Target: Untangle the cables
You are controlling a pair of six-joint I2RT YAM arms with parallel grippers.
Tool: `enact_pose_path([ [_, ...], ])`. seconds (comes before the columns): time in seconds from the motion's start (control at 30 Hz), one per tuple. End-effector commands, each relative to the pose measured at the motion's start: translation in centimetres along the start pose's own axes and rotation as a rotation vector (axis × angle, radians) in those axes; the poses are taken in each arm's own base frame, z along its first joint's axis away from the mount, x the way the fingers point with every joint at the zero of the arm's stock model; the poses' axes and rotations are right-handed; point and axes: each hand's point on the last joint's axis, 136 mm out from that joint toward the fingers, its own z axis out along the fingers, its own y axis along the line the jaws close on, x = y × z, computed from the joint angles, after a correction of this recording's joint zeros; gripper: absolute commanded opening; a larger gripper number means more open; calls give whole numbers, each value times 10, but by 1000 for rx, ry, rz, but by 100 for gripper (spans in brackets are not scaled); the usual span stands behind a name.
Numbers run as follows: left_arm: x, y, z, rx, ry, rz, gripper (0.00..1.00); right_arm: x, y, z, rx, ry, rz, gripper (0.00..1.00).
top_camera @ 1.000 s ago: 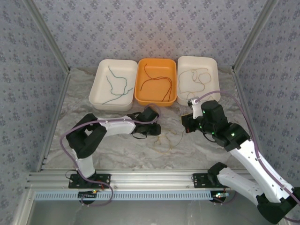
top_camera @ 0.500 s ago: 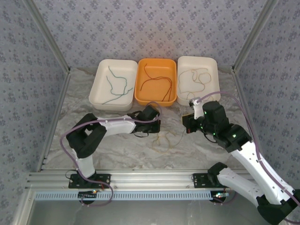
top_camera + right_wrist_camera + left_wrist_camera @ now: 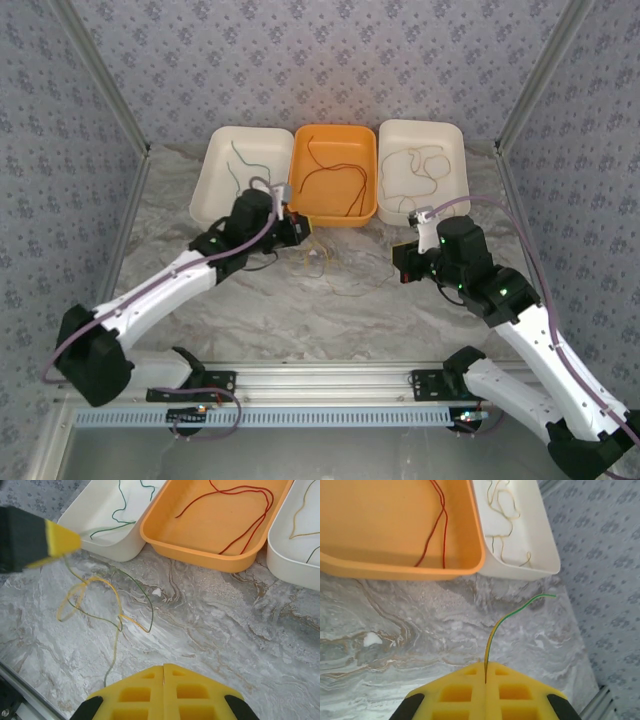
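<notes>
The table has a grey and white top that looks like marble. Three trays sit on it in a row at the far side. The orange tray is in the middle. The left white tray and the right white tray sit just beside it. In front of the orange tray, a loose tangle of thin yellow and green cables lies partly on the table. A small white speck lies between the tangle and the orange tray.

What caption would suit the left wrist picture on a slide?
Left end effector shut on a green-yellow cable above the marble table, with an orange tray and a white tray beyond.
</notes>
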Motion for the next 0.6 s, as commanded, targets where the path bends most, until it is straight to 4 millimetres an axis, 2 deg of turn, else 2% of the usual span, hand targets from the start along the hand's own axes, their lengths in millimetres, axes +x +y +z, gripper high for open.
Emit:
enact_pose_path([
  [0.0, -10, 4, -30, 1, -5, -21, 0, -3, -4, -4, 18, -16, 23, 0],
  [0.23, -53, 37, -108, -47, -181, -92, 0, -1, -13, -7, 57, -18, 43, 0],
  [0.43, -67, 57, -147, -67, -262, -149, 0, -1, -20, -9, 91, -23, 68, 0],
  [0.57, -75, 72, -172, -119, -329, -182, 0, 1, -35, -13, 159, -28, 116, 0],
])
